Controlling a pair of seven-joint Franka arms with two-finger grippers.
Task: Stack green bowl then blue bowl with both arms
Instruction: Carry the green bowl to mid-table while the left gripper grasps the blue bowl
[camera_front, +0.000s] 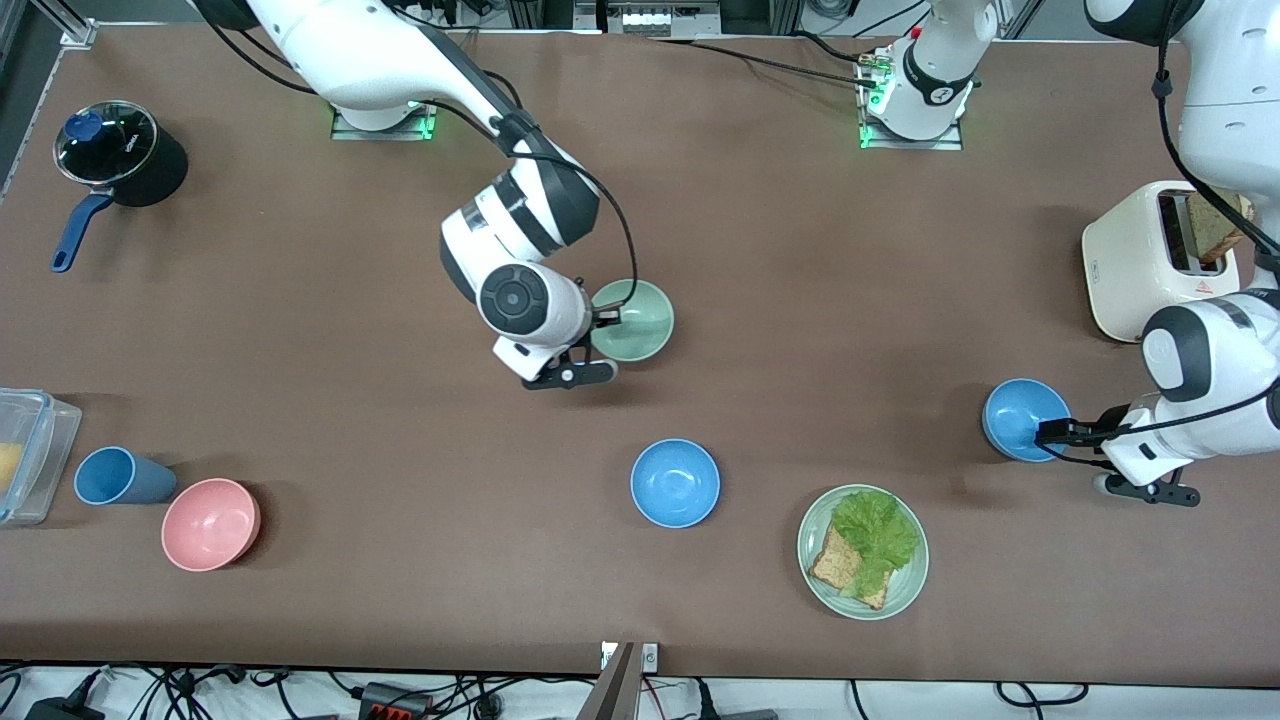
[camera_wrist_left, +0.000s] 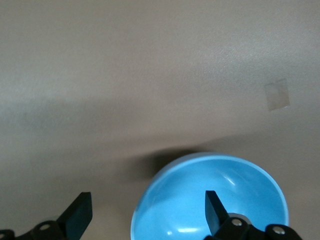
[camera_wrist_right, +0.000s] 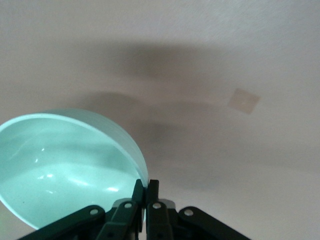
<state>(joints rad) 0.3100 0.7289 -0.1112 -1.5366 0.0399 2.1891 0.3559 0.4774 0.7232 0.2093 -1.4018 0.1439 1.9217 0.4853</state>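
Green bowl (camera_front: 634, 319) hangs above mid-desk with its rim pinched in my right pincer (camera_wrist_right: 146, 187), whose fingers are closed on the wall at the bowl's 9 o'clock side in the front view. My left pincer (camera_wrist_left: 145, 210) is spread open astride the rim of a blue bowl (camera_front: 1022, 418) at the left arm's end of the desk (camera_front: 400, 480), one finger inside it and one outside. Another blue bowl (camera_front: 675, 482) lies nearer the front camera than the green one.

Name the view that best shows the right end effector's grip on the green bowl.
The right wrist view: the right end effector is shut on the green bowl at its rim. The front view half hides the grip; the left wrist view misses it.
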